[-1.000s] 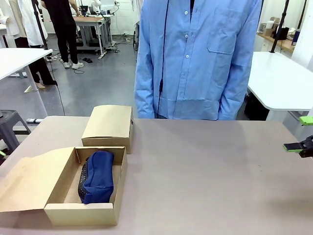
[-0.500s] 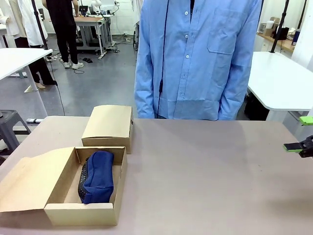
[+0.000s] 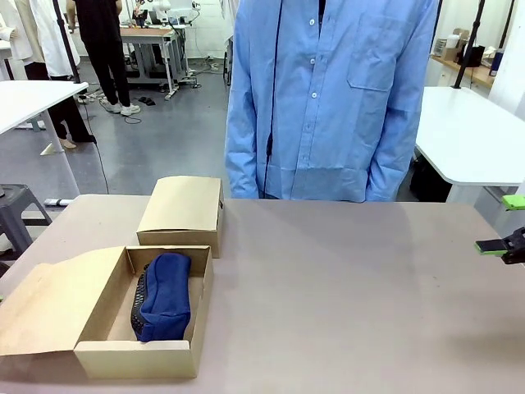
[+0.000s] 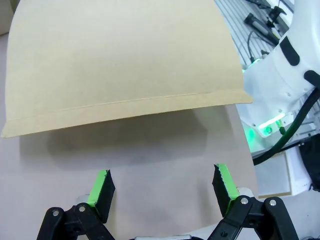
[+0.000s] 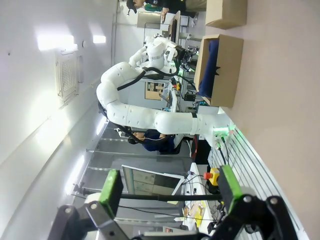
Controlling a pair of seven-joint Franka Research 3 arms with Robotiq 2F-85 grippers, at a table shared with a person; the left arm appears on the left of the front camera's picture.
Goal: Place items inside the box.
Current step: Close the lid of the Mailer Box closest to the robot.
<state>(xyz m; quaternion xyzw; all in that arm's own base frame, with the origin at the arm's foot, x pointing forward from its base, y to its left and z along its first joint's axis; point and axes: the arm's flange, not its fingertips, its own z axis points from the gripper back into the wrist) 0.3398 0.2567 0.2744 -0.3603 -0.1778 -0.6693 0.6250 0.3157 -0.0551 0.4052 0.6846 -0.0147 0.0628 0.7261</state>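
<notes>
Only the left tool moved: right tool [image 3: 509, 223] hangs wide, left tool [image 4: 162, 187] wide over table [image 3: 344, 287]

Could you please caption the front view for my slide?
Navy blue zippered fabric pouch lying inside the open brown cardboard box.

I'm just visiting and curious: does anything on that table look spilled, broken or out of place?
Nothing stands out. The open cardboard box sits squarely on the table with its lid folded flat, a blue pouch lying neatly inside over something black. A closed box sits right behind it. No spills or damage.
</notes>
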